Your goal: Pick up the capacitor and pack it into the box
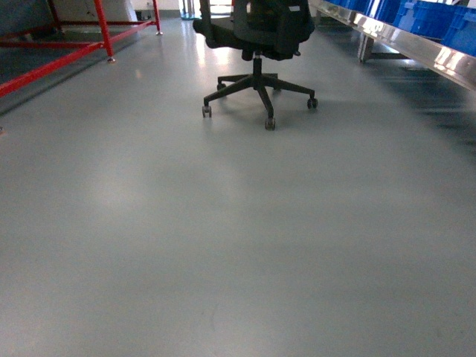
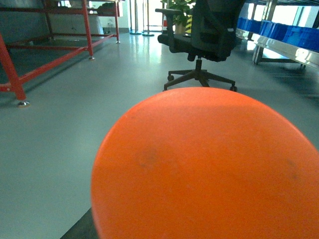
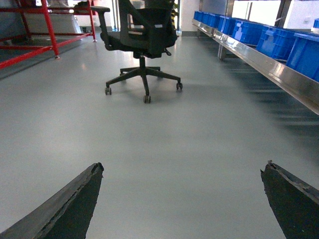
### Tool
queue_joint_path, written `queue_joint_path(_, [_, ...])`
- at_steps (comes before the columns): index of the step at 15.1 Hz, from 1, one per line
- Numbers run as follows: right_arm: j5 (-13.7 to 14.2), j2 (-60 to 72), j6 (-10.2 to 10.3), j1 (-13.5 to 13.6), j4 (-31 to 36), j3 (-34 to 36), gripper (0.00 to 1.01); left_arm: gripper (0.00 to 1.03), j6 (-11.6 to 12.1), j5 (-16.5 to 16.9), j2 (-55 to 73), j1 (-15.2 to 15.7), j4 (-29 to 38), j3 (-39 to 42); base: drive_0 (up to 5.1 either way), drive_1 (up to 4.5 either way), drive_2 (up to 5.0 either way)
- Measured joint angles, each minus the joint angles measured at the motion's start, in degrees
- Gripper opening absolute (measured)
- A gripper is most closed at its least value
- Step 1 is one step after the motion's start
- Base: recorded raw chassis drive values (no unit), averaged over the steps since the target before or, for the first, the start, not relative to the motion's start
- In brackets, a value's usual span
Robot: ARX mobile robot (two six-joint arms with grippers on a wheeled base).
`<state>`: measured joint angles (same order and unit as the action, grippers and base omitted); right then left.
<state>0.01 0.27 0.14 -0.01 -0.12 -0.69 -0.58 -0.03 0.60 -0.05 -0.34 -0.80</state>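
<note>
nearest the left wrist camera, a large rounded orange object [image 2: 209,169] fills most of the lower view, its surface smooth with a few faint dark smudges; it hides most of the left gripper, so whether that gripper is spread or closed cannot be told. in the right wrist view, the right gripper [image 3: 182,199] shows as two dark, rough-edged fingers [image 3: 70,204] at the bottom corners, set wide apart with nothing between them but bare floor.

beyond both arms stretches a smooth grey floor [image 1: 223,238] with soft reflections of light. farther on, a black office chair [image 1: 256,44] stands on a five-spoke wheeled base, seen in all three views, near the middle of the floor. to the left, a red metal frame [image 1: 67,44] runs along the floor on small round feet. to the right, a shiny metal shelf rail [image 3: 269,64] carries a row of blue plastic bins [image 3: 259,35] leading into the distance. behind the chair in the left wrist view, a green plant [image 2: 183,10] stands near bright windows.

the orange object is most likely the capacitor; the box does not appear in any view.
</note>
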Motion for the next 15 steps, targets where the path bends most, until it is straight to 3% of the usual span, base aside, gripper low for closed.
queue_joint_path(15, [0.0,0.0,0.0,0.0,-0.13,0.0,0.98,0.44,0.02,-0.02,0.0,0.02,-0.09,0.0,-4.9,3.33,1.5])
